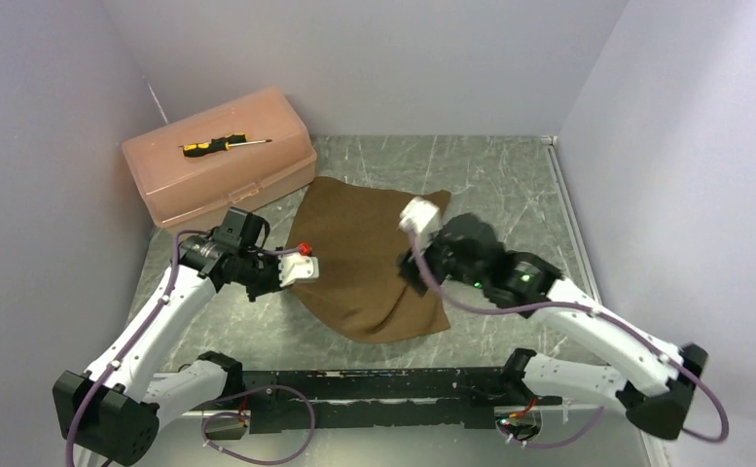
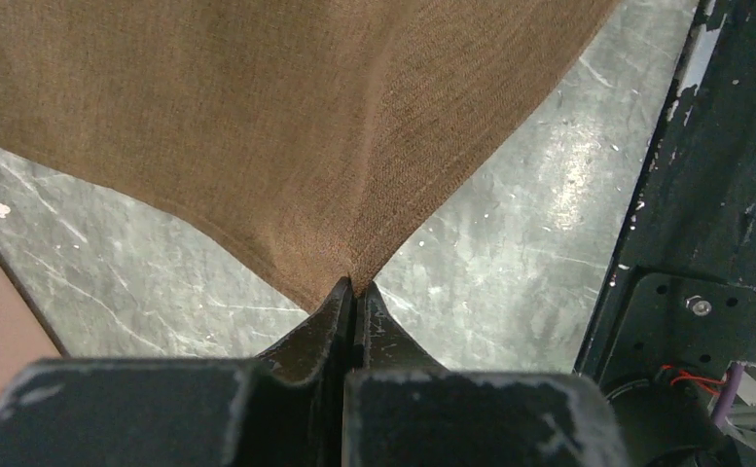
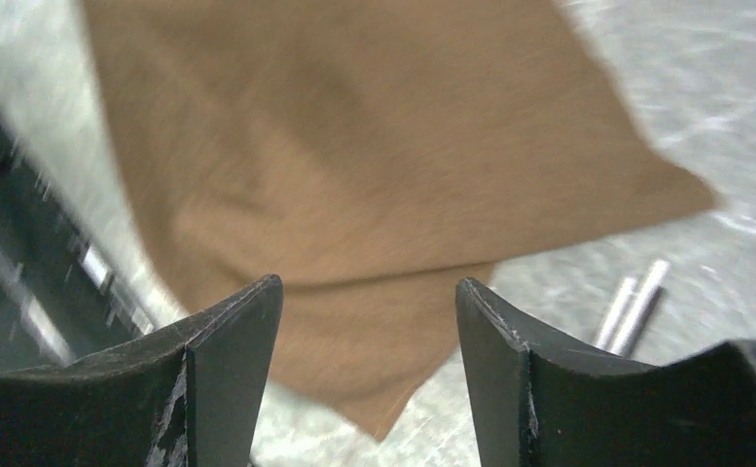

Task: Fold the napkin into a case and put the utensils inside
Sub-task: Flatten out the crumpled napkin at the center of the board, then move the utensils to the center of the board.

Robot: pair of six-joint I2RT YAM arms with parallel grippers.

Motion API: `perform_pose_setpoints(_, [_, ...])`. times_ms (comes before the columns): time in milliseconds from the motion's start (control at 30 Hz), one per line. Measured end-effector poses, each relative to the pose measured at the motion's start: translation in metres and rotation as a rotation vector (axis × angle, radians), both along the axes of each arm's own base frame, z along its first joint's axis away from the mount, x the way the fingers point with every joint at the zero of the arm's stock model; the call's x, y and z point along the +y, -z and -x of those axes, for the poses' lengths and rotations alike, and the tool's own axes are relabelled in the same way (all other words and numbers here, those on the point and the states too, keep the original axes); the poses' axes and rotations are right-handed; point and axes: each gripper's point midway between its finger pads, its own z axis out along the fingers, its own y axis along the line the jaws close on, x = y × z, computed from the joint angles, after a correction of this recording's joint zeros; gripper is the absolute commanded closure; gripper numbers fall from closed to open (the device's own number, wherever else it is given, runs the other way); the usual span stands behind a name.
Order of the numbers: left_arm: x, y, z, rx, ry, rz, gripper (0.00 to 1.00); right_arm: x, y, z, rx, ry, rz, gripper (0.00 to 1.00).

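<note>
Pale walls close in a scuffed grey-green tabletop [image 1: 510,175]; the plain dark brown cloth napkin [image 1: 369,258] lies mid-table, partly folded. My left gripper [image 2: 354,289] is pinched on its left corner to anchor it; my right gripper [image 3: 369,321] hangs spread above the fold, holding nothing; thin silvery utensils [image 3: 634,306] lie beside the cloth's edge.

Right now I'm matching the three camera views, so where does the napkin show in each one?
Top external: the napkin lies mid-table between the arms.
Left wrist: it fills the upper frame, a corner pinched in the left gripper.
Right wrist: it spans the upper middle, beyond the open right gripper.
Shared landmark: the grey marbled table.
</note>
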Motion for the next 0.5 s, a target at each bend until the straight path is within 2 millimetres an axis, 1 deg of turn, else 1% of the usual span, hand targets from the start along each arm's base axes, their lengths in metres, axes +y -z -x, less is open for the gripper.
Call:
perform_pose_setpoints(33, [0.001,0.000,0.001,0.003,0.003,-0.003,0.97,-0.010,-0.015,-0.014,-0.025,0.071,-0.062,0.32])
perform_pose_setpoints(67, [0.001,0.001,0.002,0.007,0.006,-0.006,0.97,-0.018,-0.023,-0.026,-0.041,0.131,-0.093,0.34])
perform_pose_setpoints(100, [0.001,0.002,0.004,0.012,0.009,-0.008,0.97,-0.031,-0.030,-0.044,-0.055,0.233,-0.127,0.35])
perform_pose_setpoints(133, [0.002,0.002,0.005,0.016,0.012,-0.011,0.97,-0.038,-0.031,-0.055,-0.060,0.291,-0.137,0.37])
perform_pose_setpoints(167, [0.002,0.004,0.006,0.021,0.015,-0.012,0.97,-0.048,-0.024,-0.074,-0.044,0.387,-0.137,0.39])
perform_pose_setpoints(200, [0.002,0.007,0.008,0.031,0.017,-0.014,0.97,-0.055,-0.012,-0.089,-0.019,0.459,-0.123,0.41])
perform_pose_setpoints(233, [0.002,0.010,0.011,0.042,0.019,-0.016,0.97,-0.063,0.002,-0.103,0.007,0.529,-0.107,0.48])
perform_pose_setpoints(267, [0.003,0.012,0.013,0.050,0.020,-0.018,0.97,-0.068,0.019,-0.113,0.037,0.577,-0.082,0.54])
perform_pose_setpoints(300, [0.003,0.014,0.014,0.057,0.021,-0.019,0.97,-0.076,0.046,-0.123,0.081,0.643,-0.044,0.59])
perform_pose_setpoints(400, [0.002,0.017,0.017,0.068,0.022,-0.015,0.97,-0.099,0.106,-0.127,0.208,0.766,0.054,0.74])
perform_pose_setpoints(433, [0.002,0.017,0.017,0.069,0.019,-0.012,0.97,-0.104,0.120,-0.128,0.243,0.798,0.067,0.78])
perform_pose_setpoints(467, [0.001,0.016,0.016,0.068,0.015,-0.008,0.97,-0.106,0.129,-0.130,0.268,0.824,0.069,0.79])
perform_pose_setpoints(500, [0.001,0.016,0.016,0.066,0.013,-0.005,0.97,-0.107,0.136,-0.132,0.283,0.843,0.062,0.81])
